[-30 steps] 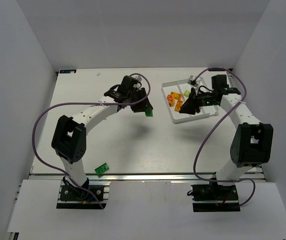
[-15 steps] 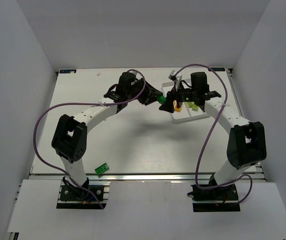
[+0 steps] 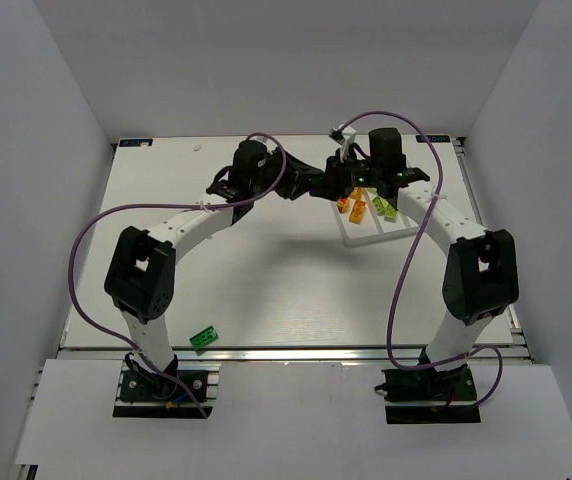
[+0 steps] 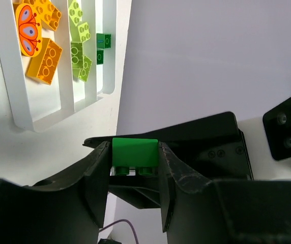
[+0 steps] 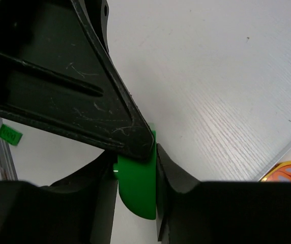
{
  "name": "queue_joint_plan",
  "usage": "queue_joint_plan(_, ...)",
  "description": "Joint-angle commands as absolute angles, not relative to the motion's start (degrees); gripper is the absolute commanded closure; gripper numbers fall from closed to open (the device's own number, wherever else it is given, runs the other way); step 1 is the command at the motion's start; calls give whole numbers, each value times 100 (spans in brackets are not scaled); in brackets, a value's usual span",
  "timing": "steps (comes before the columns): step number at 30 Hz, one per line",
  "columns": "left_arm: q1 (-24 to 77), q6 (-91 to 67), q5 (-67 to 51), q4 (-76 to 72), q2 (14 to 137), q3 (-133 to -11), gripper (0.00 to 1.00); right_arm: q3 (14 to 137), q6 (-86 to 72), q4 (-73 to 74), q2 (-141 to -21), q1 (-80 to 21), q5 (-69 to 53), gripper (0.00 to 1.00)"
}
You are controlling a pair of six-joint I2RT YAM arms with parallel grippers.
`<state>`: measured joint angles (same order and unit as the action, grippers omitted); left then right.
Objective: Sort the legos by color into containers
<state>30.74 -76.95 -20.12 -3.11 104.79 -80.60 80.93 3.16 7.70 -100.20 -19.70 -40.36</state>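
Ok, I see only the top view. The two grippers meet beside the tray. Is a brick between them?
Observer: Yes. The left wrist view shows a green brick between the fingers of the left gripper.
Operator: Does the right gripper hold it too?
Observer: Its wrist view shows its fingers closed on both sides of the same brick.
Operator: Are green ones in the tray already?
Observer: Two dark green bricks lie in the outer lane, next to the yellow-green bricks.
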Motion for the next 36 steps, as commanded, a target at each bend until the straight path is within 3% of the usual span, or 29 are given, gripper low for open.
queue_joint_plan(1, 3103, -7734, -2364, -343, 10494, -8112, 98, 8297, 272, 466, -9958, -1837, -3884, 71)
queue_joint_plan(5, 3103, -7717, -2417, -264, 10600, -8139, 92, 8306, 430, 501, -9888, -1846, -3973, 97)
queue_joint_plan(9, 3041, -7551, -2365, 226, 10679, -8279, 30, 8279, 527, 589, -9826, -1793, -3850, 98)
queue_joint_plan(13, 2909, -7146, -1690, 843, 10547, -8551, 7, 8183, 790, 721, -9817, -1469, -3446, 98)
queue_joint_plan(16, 2733, -6848, -1468, 1177, 10328, -8456, 2, 8217, 1053, 922, -9922, -1109, -3043, 98)
queue_joint_plan(22, 2479, -6566, -976, 1889, 9468, -7631, 2, 8753, 1660, 1617, -10598, -326, -1831, 95)
queue_joint_plan(30, 2127, -7189, 219, 3662, 8017, -6408, 2, 10052, 2495, 2170, -11680, 185, -1125, 76)
queue_joint_plan(36, 1934, -7409, 167, 4594, 7682, -6319, 2, 11170, 2628, 2645, -12752, 211, -1020, 64)
